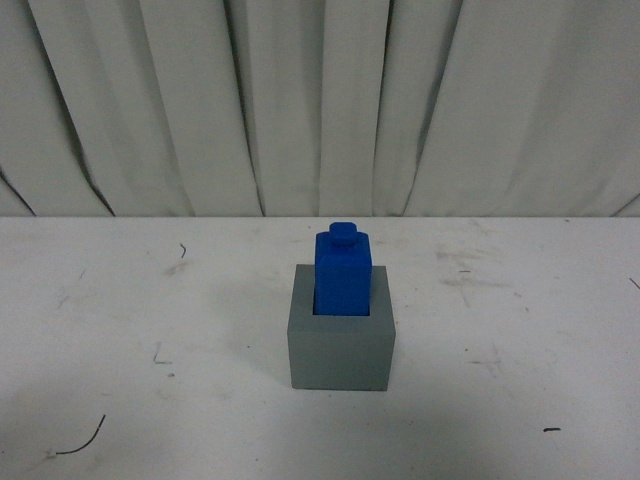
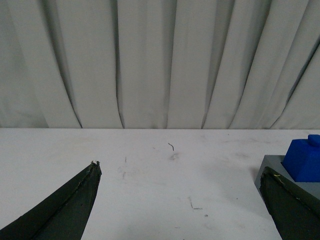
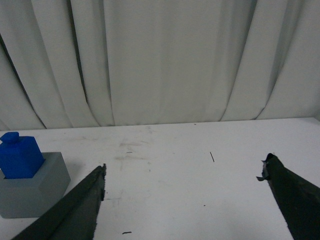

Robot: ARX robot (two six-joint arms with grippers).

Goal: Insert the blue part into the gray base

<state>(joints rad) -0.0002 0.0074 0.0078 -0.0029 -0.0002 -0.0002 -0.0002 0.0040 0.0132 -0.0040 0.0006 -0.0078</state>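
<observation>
A scuffed white tabletop runs back to a pleated pale curtain; over it the left gripper and right gripper both hold their dark jaws spread wide, empty. The blue part stands upright in the recess of the gray base at the front view's centre. Each wrist view cuts the base off at one side edge, and the front view shows neither arm.

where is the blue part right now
In the front view the blue part stands upright in the recess of the gray base, near the middle of the white table, with neither tool touching it.
</observation>
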